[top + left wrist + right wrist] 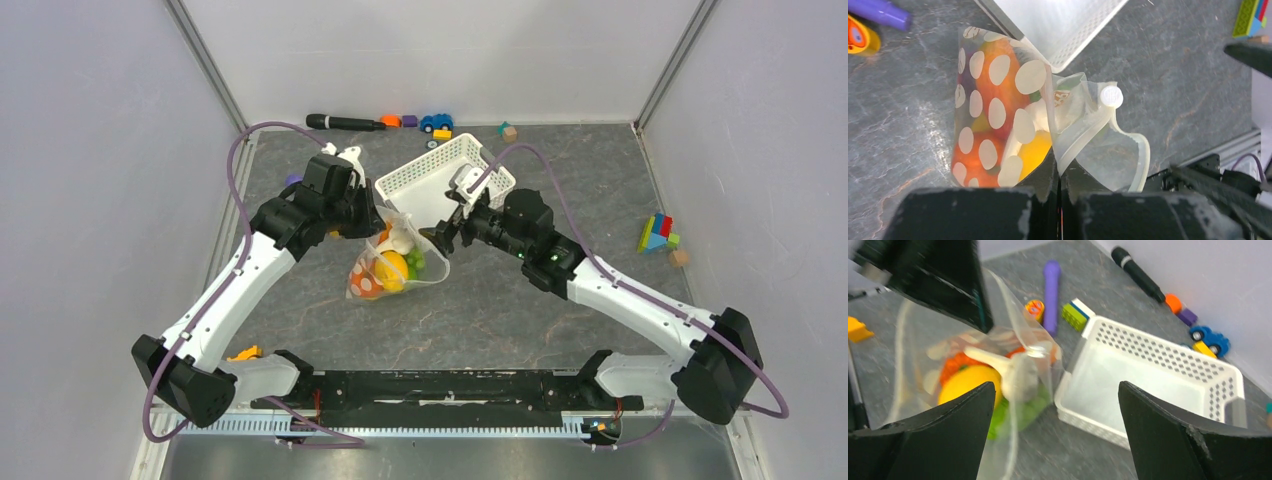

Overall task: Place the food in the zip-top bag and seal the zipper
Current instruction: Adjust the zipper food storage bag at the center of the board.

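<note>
Left claw [373,226] pinched shut on the upper edge of the zip-top bag [428,270]. The bag hangs above the counter [490,315] just below and right of that claw. Food [392,268] is inside: yellow, orange and green pieces. Right claw [441,238] has its jaws spread wide, level with the left claw at the bag's right side, holding nothing. White basket [430,175] sits just beyond both claws. Black microphone [345,122] and toy car [436,122] lie well beyond them, at the far wall. Block stack [657,234] is far right of the right claw.

Right wrist view: zip-top bag [1015,335] and food [968,384] blurred; left wrist view: building blocks [1249,17] cut by edge.
</note>
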You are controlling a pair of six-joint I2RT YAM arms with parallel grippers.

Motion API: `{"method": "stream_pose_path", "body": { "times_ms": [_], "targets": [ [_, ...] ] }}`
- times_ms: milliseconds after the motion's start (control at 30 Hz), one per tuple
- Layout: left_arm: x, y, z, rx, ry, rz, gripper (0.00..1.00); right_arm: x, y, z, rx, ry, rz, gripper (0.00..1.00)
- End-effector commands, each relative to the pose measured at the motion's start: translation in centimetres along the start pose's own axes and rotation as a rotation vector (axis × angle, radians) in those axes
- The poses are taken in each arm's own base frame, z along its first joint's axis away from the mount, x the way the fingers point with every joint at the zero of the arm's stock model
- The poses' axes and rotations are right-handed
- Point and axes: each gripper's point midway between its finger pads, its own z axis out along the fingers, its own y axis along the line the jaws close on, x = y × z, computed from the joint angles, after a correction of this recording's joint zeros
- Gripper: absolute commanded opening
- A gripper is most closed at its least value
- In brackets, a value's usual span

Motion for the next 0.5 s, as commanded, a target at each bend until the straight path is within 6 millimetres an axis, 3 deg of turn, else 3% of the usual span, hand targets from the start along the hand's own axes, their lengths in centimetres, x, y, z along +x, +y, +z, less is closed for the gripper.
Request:
{"method": "stream_pose_path", "body": {
  "times_ms": [0, 133, 233, 367, 467],
  "targets": [
    [-0.4, -3.4, -1.6, 0.196, -0.008, 0.095, 0.02, 2.7, -1.3, -2.5, -0.014, 0.102, -0.043, 0.98],
    [0.8, -6.4, -3.2, 0.400, 0.046, 0.161, 0.05, 5.2, -2.1, -4.5, -0.001, 0.160, -0.113, 0.98],
    [1.6, -8.0, -4.3, 0.515, 0.075, 0.189, 0.06, 7.0, -1.2, -5.7, -0.049, 0.188, -0.169, 0.98],
    [3.0, -9.5, -5.2, 0.632, 0.109, 0.230, 0.06, 7.6, 1.8, -6.8, -0.215, 0.116, -0.275, 0.98],
    [4.0, -10.6, -6.1, 0.728, 0.134, 0.273, 0.07, 6.8, 2.9, -7.1, -0.260, 0.025, -0.318, 0.98]
  ]
}}
